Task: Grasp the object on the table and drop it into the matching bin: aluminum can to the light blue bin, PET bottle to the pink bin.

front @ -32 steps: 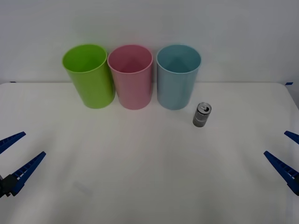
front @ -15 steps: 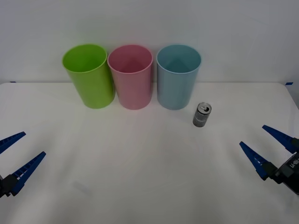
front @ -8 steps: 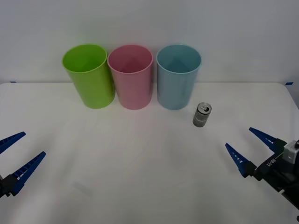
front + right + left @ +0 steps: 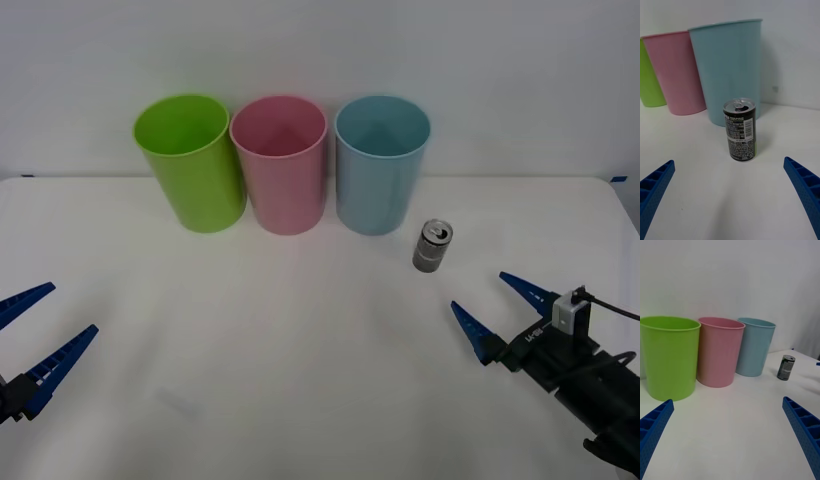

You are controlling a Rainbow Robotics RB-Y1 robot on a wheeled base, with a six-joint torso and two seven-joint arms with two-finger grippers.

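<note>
the approach is in hand: the right gripper (image 4: 491, 314), fingers apart, faces the can (image 4: 432, 246) upright on the tabletop (image 4: 300, 350) beside the blue bin (image 4: 381, 165) (left gripper (image 4: 35, 335) idle, apart), and next must straddle it.

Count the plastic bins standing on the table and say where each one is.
3, in a row at the table's far edge: lime green bin on the left, pink bin in the middle, light blue bin on the right.

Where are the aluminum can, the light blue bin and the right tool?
aluminum can (image 4: 432, 247), front view, on its side wall.
light blue bin (image 4: 378, 185), front view, on its outer wall.
right tool (image 4: 492, 312), front view, midway between its open fingertips, on the near side of the can.
</note>
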